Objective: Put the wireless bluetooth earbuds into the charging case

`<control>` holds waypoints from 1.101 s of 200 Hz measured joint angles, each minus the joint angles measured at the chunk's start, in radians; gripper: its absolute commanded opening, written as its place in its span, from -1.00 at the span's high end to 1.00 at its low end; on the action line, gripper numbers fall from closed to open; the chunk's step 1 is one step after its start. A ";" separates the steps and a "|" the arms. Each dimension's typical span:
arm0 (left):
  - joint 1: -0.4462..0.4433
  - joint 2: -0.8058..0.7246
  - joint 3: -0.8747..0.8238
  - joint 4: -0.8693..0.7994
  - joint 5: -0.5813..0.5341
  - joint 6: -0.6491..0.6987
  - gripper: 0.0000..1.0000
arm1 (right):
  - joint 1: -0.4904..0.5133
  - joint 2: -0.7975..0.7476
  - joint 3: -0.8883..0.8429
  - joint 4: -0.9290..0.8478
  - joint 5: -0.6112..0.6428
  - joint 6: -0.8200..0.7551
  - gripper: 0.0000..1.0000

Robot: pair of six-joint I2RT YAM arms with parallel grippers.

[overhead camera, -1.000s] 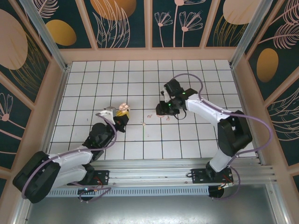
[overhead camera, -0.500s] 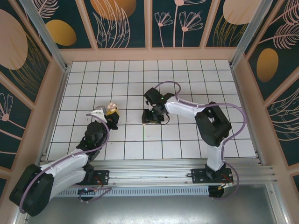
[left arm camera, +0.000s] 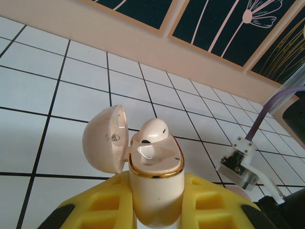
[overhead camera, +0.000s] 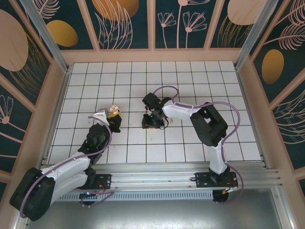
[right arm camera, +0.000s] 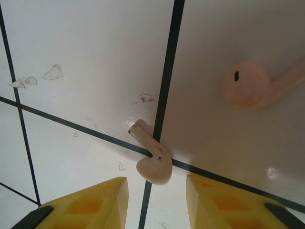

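Pickup of a loose earbud looks to be the step in hand. The right gripper (right arm camera: pixel 156 191) stands spread and unclenched, the near earbud (right arm camera: pixel 153 164) lying untouched on the tile (right arm camera: pixel 86 57) just ahead of the gap between its fingers. The far earbud (right arm camera: pixel 252 86), blurred, lies beyond to the right. The left gripper (left arm camera: pixel 157 204) is clenched on the charging case (left arm camera: pixel 156 183), whose lid (left arm camera: pixel 102 140) is swung open. Next: ease forward, centre the near earbud, close gently.

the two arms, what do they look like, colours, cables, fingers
The left arm and right arm both have chunky black joints and white-grey shells. A thin lilac cable loops loosely along each. Their fingers are bright yellow blocks with recessed pockets and black patches.
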 measured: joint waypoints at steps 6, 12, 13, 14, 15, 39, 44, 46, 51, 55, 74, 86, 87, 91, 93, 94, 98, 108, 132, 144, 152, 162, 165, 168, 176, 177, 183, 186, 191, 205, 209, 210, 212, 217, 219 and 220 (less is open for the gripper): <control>0.000 -0.001 0.000 0.000 0.000 0.000 0.69 | 0.000 0.003 0.000 0.003 0.000 0.001 0.26; 0.000 -0.002 0.000 0.000 0.000 0.000 0.69 | 0.000 0.006 0.001 0.007 0.000 0.003 0.26; 0.000 -0.003 0.000 0.000 0.000 0.000 0.69 | 0.000 0.006 0.002 0.008 0.000 0.003 0.26; 0.000 -0.004 0.000 0.000 0.000 0.000 0.69 | 0.000 0.007 0.002 0.009 0.000 0.003 0.26; 0.000 -0.004 0.000 0.000 0.000 0.000 0.69 | 0.000 0.008 0.002 0.010 0.000 0.003 0.26; 0.000 -0.016 0.000 0.000 0.000 0.000 0.69 | 0.000 0.014 0.002 0.016 0.003 0.006 0.30; 0.000 -0.018 0.000 0.000 0.000 0.000 0.68 | 0.000 0.014 0.002 0.016 0.005 0.007 0.30; 0.000 -0.018 0.000 0.000 0.000 0.000 0.68 | 0.000 0.014 0.003 0.016 0.006 0.006 0.31; 0.000 -0.019 0.000 0.000 0.000 0.000 0.68 | 0.000 0.015 0.003 0.016 0.009 0.007 0.32; 0.000 -0.019 0.000 0.000 0.000 0.000 0.69 | 0.000 0.016 0.004 0.016 0.010 0.007 0.33; 0.000 -0.019 0.000 0.000 0.000 0.000 0.68 | 0.000 0.022 0.012 0.012 0.016 0.007 0.38; 0.000 -0.019 0.000 0.000 0.000 0.000 0.68 | 0.000 0.024 0.015 0.009 0.020 0.007 0.42; 0.000 -0.019 0.000 0.000 0.000 0.000 0.68 | 0.001 0.024 0.015 0.009 0.021 0.006 0.42; 0.000 -0.019 0.000 0.000 0.000 0.000 0.68 | 0.001 0.025 0.016 0.006 0.023 0.007 0.43; 0.000 -0.019 0.000 0.000 0.000 0.000 0.68 | 0.001 0.026 0.017 0.005 0.025 0.006 0.43; 0.000 -0.019 0.000 0.000 0.000 0.000 0.68 | 0.001 0.026 0.017 0.005 0.026 0.006 0.44; 0.000 -0.019 0.000 0.000 0.000 0.000 0.68 | 0.001 0.026 0.017 0.004 0.027 0.006 0.44; 0.000 -0.019 0.000 0.000 0.000 0.001 0.68 | 0.002 0.026 0.019 0.000 0.035 0.002 0.46; 0.000 -0.019 0.000 -0.001 0.001 0.008 0.67 | 0.005 0.026 0.019 -0.003 0.050 -0.013 0.49; 0.000 -0.019 0.003 -0.008 0.003 0.011 0.67 | 0.006 0.024 0.016 -0.002 0.053 -0.034 0.51; 0.000 -0.019 0.006 -0.014 0.004 0.016 0.67 | 0.006 0.018 0.007 0.003 0.054 -0.050 0.51; 0.000 -0.019 0.008 -0.017 0.008 0.020 0.67 | 0.006 0.004 -0.013 0.016 0.061 -0.076 0.52; 0.000 -0.018 0.009 -0.018 0.010 0.020 0.67 | 0.006 0.000 -0.020 0.021 0.063 -0.086 0.52; 0.000 -0.018 0.009 -0.019 0.011 0.021 0.67 | 0.006 -0.005 -0.026 0.025 0.066 -0.090 0.52; 0.000 -0.016 0.010 -0.023 0.016 0.024 0.67 | 0.006 -0.021 -0.047 0.029 0.074 -0.118 0.52; 0.000 -0.016 0.011 -0.023 0.017 0.025 0.67 | 0.006 -0.024 -0.051 0.029 0.076 -0.123 0.52; 0.000 -0.013 0.012 -0.024 0.019 0.027 0.67 | 0.005 -0.040 -0.070 0.029 0.080 -0.143 0.53; 0.000 -0.011 0.013 -0.025 0.019 0.028 0.67 | 0.003 -0.047 -0.080 0.028 0.080 -0.150 0.53; 0.000 -0.008 0.014 -0.026 0.021 0.031 0.67 | 0.002 -0.064 -0.099 0.025 0.084 -0.170 0.53; 0.000 0.004 0.021 -0.028 0.028 0.034 0.67 | -0.006 -0.105 -0.140 0.015 0.089 -0.220 0.53; 0.000 0.008 0.024 -0.029 0.029 0.035 0.67 | -0.010 -0.117 -0.149 0.012 0.090 -0.232 0.52; 0.000 0.008 0.024 -0.029 0.030 0.035 0.67 | -0.011 -0.121 -0.153 0.011 0.091 -0.240 0.52; 0.000 0.010 0.026 -0.029 0.031 0.035 0.67 | -0.013 -0.127 -0.158 0.009 0.090 -0.247 0.52; 0.000 0.014 0.028 -0.029 0.036 0.036 0.67 | -0.018 -0.142 -0.168 0.004 0.092 -0.267 0.52; 0.000 0.016 0.029 -0.029 0.037 0.036 0.67 | -0.019 -0.148 -0.173 0.003 0.091 -0.274 0.52; 0.000 0.017 0.031 -0.029 0.039 0.037 0.67 | -0.020 -0.150 -0.174 0.002 0.092 -0.274 0.52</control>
